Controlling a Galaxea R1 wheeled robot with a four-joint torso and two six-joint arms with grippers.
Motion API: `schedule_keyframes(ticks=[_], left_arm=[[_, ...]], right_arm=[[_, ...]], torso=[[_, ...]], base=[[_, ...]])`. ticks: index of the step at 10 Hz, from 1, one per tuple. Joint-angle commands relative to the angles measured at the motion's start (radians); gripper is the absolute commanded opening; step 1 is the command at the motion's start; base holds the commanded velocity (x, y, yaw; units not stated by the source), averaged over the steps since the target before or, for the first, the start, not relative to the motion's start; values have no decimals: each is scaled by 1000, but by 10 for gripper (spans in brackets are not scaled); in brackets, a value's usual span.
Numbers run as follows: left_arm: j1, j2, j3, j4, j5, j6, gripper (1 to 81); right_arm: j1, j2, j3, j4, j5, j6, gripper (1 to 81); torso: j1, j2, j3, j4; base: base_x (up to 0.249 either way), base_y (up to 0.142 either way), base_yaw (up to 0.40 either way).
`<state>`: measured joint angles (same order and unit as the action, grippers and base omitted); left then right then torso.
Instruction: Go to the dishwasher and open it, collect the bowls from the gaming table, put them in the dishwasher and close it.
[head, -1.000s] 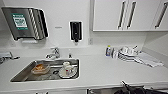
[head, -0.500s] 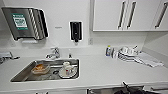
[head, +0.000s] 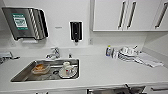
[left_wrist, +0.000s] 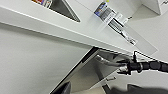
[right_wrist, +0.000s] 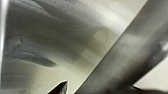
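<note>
Below the front edge of the white surface (head: 107, 72), the dishwasher (left_wrist: 86, 75) has its stainless-steel door tilted partly out from under the overhang, as the left wrist view shows; a dark slot of it appears at the lower edge of the head view. In that wrist view the right arm (left_wrist: 147, 66), dark and jointed with cables, reaches to the door's upper edge; whether its jaws are released or clenched cannot be told, and the same holds for the left jaws. The right wrist view gives a close, blurred sheet of brushed steel crossed by a darker diagonal band. On the surface, the steel sink (head: 18, 76) holds a white cup on a plate (head: 67, 71) and an orange-tinted container (head: 40, 68), with the tap (head: 53, 53) behind it. To the right, further back, stand a small blue-labelled bottle (head: 108, 50), stacked white dishes (head: 127, 53) and a folded cloth (head: 148, 60). On the wall hang a paper-towel dispenser (head: 25, 23) and a black soap dispenser (head: 75, 31); white upper cabinets (head: 110, 15) sit to the right.
</note>
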<state>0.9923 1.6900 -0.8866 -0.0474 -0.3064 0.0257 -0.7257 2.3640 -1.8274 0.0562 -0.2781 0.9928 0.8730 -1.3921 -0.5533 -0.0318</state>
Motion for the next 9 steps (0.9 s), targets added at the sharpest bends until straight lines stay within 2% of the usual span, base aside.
schedule_keyframes(ticks=[1,9], left_arm=[[-73,-50,20,28,18,2,811],[-70,-48,20,28,23,2,811]], right_arm=[[19,-84,39,-29,-194,-48,811],[-39,-84,42,-36,-182,-74,811]], torso=[[0,0,0,0],[0,0,0,0]], base=[[0,0,0],[0,0,0]])
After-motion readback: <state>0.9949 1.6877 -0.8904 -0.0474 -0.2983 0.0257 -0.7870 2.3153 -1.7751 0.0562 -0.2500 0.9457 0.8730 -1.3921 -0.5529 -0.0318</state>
